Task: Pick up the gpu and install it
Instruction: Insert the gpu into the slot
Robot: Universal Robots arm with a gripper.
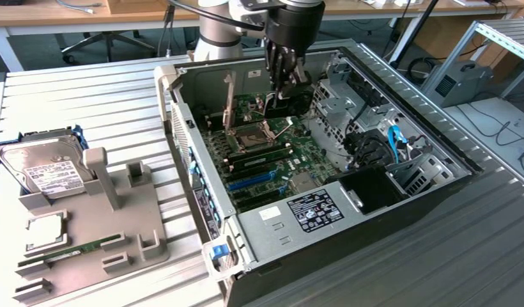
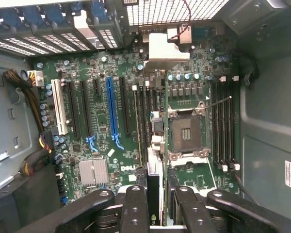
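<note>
The hand [image 1: 285, 86] hangs inside the open computer case [image 1: 432, 137], over the far part of the motherboard [image 1: 271, 157] from the exterior view, and it is grasping the card [image 1: 289, 102] between its dark fingers [image 1: 277, 64]. The card hangs edge-down from the grip, beside the empty processor socket [image 1: 249, 135] and not touching the motherboard. In the wrist view the fingers [image 2: 136, 208] close around the thin dark edge of the card [image 2: 153, 191], which runs away from the camera across the middle of the motherboard [image 2: 102, 145], beside the processor socket [image 2: 186, 133] and well apart from the long blue slot [image 2: 111, 109] and the white slot [image 2: 60, 114]. The case lies open on the ribbed metal bench [image 1: 83, 109]. To the exterior view's left of the case stands a grey holder tray [image 1: 117, 230], with a hard drive [image 1: 45, 169] with a white label at its far end, a square chip [image 1: 47, 230] and a narrow green memory stick [image 1: 75, 249] lying in it.
</note>
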